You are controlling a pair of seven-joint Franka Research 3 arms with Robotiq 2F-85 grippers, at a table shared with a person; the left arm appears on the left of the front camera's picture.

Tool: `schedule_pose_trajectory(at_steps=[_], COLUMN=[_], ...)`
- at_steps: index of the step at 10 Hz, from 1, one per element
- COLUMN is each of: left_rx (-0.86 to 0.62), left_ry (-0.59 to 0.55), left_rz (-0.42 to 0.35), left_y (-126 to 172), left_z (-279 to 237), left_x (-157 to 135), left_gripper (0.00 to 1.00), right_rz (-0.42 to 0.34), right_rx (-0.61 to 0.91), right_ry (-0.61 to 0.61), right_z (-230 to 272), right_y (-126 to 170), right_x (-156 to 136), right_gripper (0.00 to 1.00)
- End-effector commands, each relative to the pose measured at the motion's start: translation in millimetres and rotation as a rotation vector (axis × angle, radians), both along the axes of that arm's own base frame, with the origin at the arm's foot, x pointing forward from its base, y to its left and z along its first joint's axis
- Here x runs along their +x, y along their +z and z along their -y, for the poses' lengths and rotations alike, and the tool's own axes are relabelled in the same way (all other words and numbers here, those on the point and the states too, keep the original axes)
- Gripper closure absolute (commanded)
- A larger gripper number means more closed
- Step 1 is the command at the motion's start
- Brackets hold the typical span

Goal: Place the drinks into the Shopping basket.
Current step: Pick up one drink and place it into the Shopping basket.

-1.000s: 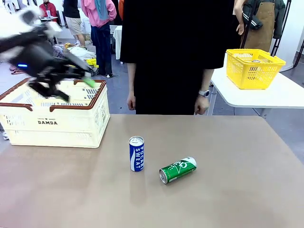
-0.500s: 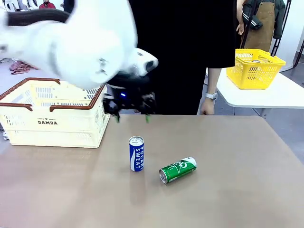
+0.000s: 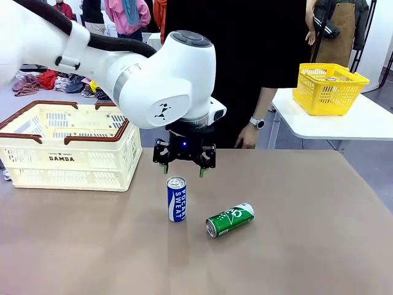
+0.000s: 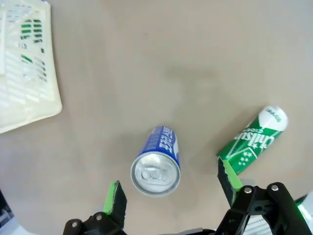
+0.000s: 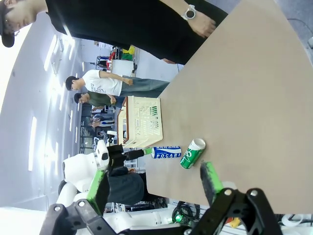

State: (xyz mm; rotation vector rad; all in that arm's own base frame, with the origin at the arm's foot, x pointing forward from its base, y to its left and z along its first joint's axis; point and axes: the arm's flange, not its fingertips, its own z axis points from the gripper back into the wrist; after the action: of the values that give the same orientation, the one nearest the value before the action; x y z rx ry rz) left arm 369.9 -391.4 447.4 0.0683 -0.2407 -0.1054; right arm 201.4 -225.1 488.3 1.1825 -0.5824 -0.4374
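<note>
Front view: the left tool (image 3: 183,171) has swung over from the Shopping basket (image 3: 61,166) and hangs wide open, empty, above the upright Pocari Sweat can (image 3: 176,200) mid-desk. The green can (image 3: 230,220) lies beside it; the basket holds neither. Left wrist: can top sits between open jaws, pickup's on. Right wrist: right tool (image 5: 154,178) open, empty.

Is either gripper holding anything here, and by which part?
Nothing is held. The left gripper hangs open just above the upright blue can, not gripping it; the right gripper is open too, with nothing between its fingers.
</note>
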Motion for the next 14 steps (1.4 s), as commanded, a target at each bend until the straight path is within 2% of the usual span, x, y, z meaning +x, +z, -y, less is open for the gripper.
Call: schedule_pose_trajectory(at_steps=[1, 5, 8, 11, 14], left_rx=[0.004, -0.063, -0.107, -0.114, -0.117], left_ry=[-0.022, -0.045, -0.056, -0.069, -0.059], left_rz=[-0.001, -0.067, -0.126, -0.157, -0.161], left_y=[6, -12, -38, -63, -69], left_z=[-1, -27, -43, -39, -39], left_x=[8, 21, 18, 18, 24], left_gripper=[0.00, 0.00, 0.00, 0.00, 0.00], right_rz=[0.041, 0.041, 0.041, 0.041, 0.041], right_rx=[0.006, 0.006, 0.006, 0.006, 0.006], right_ry=[0.002, 0.002, 0.002, 0.002, 0.002], right_z=[1, 1, 1, 1, 1], right_y=[2, 2, 2, 2, 2], right_x=[3, 3, 3, 3, 3], right_gripper=[0.00, 0.00, 0.00, 0.00, 0.00])
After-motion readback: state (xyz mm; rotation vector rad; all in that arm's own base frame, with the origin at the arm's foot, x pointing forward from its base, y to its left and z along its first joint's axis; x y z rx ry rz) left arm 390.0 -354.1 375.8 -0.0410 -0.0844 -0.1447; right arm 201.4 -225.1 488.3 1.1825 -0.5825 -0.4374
